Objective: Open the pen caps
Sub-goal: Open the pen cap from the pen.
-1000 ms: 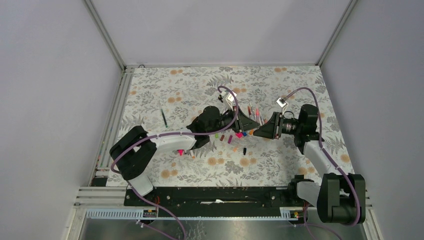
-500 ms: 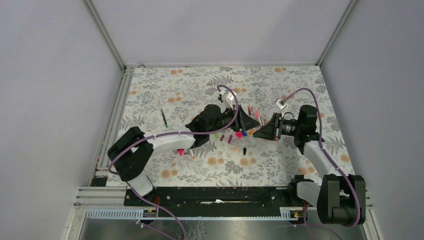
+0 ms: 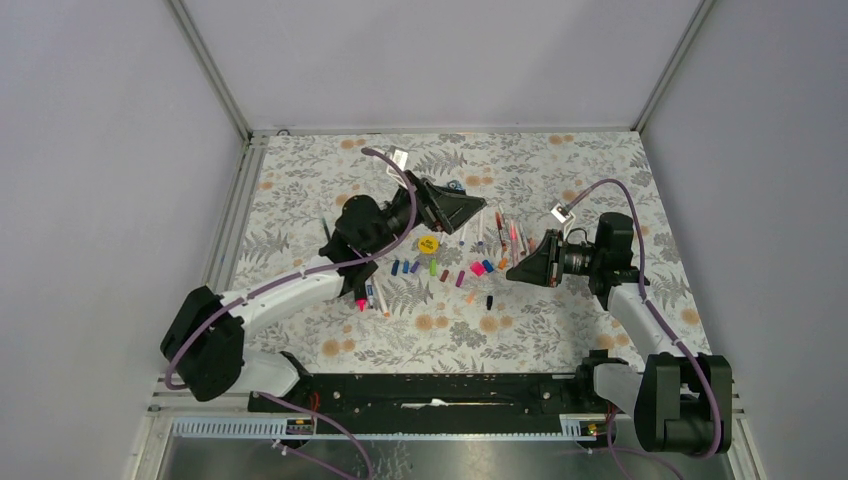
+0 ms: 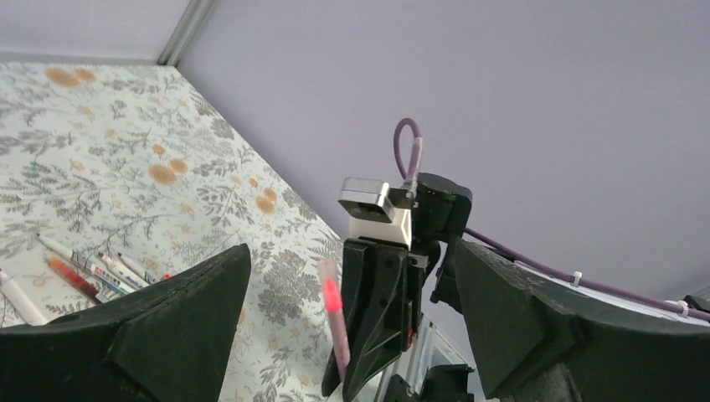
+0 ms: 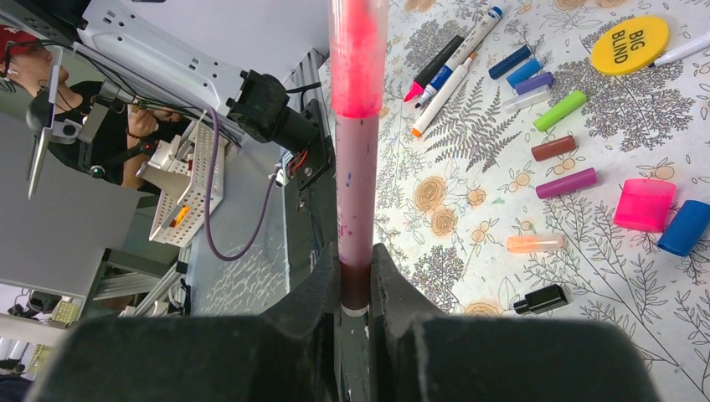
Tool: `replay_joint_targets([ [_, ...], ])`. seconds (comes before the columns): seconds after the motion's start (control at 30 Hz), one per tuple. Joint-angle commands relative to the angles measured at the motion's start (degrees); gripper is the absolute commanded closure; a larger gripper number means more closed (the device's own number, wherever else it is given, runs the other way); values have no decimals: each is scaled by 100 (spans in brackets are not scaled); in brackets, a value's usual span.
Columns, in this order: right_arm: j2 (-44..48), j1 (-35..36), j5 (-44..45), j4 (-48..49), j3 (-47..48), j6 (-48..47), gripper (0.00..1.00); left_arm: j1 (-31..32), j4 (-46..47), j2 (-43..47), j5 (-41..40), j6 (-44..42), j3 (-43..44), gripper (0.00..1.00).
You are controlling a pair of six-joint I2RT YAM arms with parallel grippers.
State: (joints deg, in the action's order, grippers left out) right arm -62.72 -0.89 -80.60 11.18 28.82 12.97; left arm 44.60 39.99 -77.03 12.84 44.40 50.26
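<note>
My right gripper (image 5: 356,251) is shut on a pink pen (image 5: 357,167), gripping its dark lower barrel. The pen's free end is bright pink inside a clear section, and it also shows in the left wrist view (image 4: 333,306). My left gripper (image 3: 472,218) stands wide open and empty above the yellow disc, a little left of the right gripper (image 3: 512,270). Loose pen caps lie between them: pink (image 5: 643,203), blue (image 5: 685,227), green (image 5: 561,110), purple (image 5: 567,182), clear orange (image 5: 536,243) and black (image 5: 540,299). More pens (image 3: 505,228) lie in a row beyond the caps.
A yellow disc (image 3: 428,244) lies by the caps. A few pens (image 3: 372,295) rest beside the left forearm, and a thin dark green one (image 3: 327,235) lies alone at the left. The enclosure walls ring the flowered mat (image 3: 560,170).
The left gripper opened wide and swung up and to the left, away from the right gripper. The right gripper closed on the pink pen and barely moved.
</note>
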Motion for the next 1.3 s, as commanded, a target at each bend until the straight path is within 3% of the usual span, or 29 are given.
replay_joint_targets([
  [0.0,47,37,-202,-3,162,-186,100,-199,701,-272,864,522,-57,1],
  [0.17,-6,41,-220,-2,157,-188,100,29,748,-681,1074,617,165,1],
  [0.43,-33,42,-237,7,140,-188,100,452,784,-1174,693,403,412,6],
  [0.67,-56,45,-255,16,127,-169,100,581,1065,-1530,571,295,622,28],
  [0.93,-57,44,-267,24,118,-155,100,618,963,-1784,586,142,906,46],
  [1.27,-65,45,-272,33,122,-143,100,621,871,-2071,880,226,1175,82],
])
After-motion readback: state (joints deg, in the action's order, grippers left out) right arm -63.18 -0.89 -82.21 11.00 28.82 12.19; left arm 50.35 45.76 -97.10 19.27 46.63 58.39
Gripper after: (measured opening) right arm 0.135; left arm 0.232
